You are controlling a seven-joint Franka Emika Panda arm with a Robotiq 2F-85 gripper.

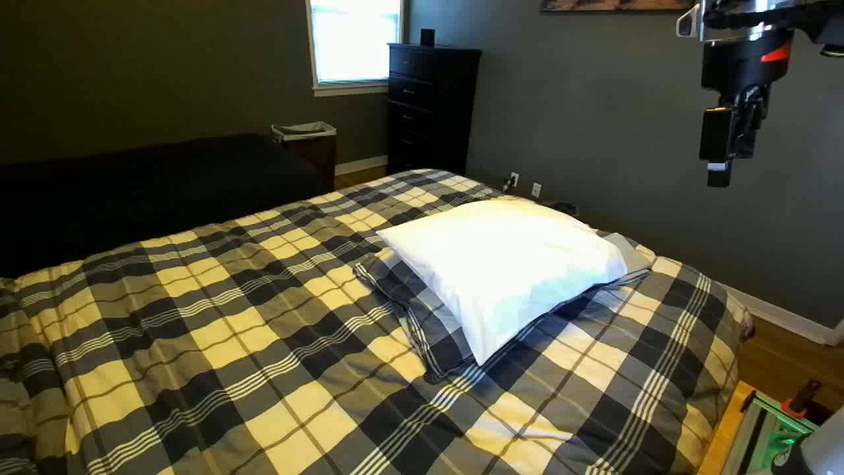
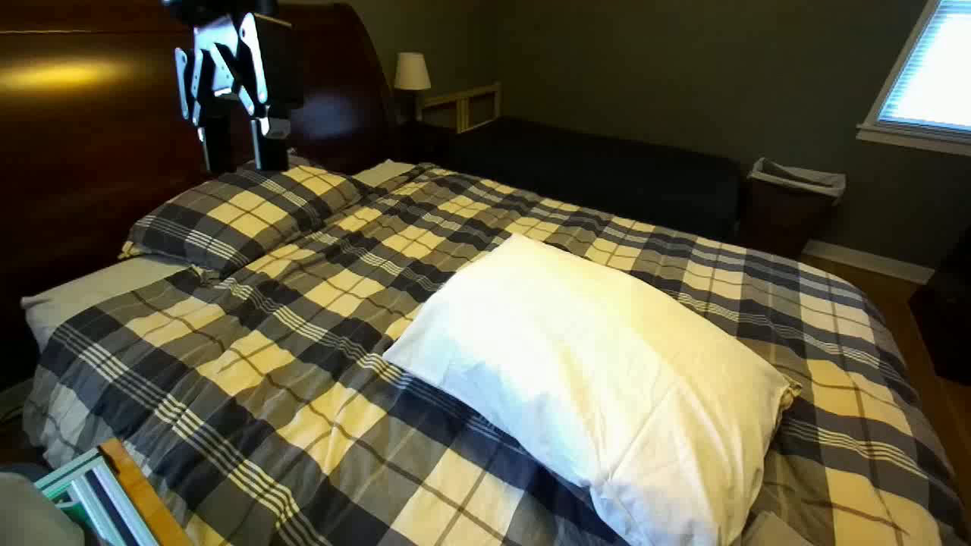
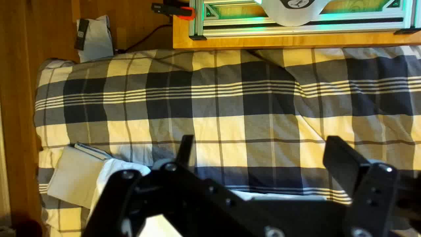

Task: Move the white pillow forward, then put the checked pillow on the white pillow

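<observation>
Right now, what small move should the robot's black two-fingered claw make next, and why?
Probably lower the open black gripper toward an edge of the puffy white rectangular fabric pillow: the gripper is empty, and that pillow lies on the navy-and-white checked pillow, so likely must move first.

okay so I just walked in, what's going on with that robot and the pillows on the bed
A robot gripper hangs open in the air above the plaid bedspread, holding nothing. The white pillow lies on top of the checked pillow, which pokes out from under its edges in an exterior view. So the checked pillow is not yet on the white one.
</observation>
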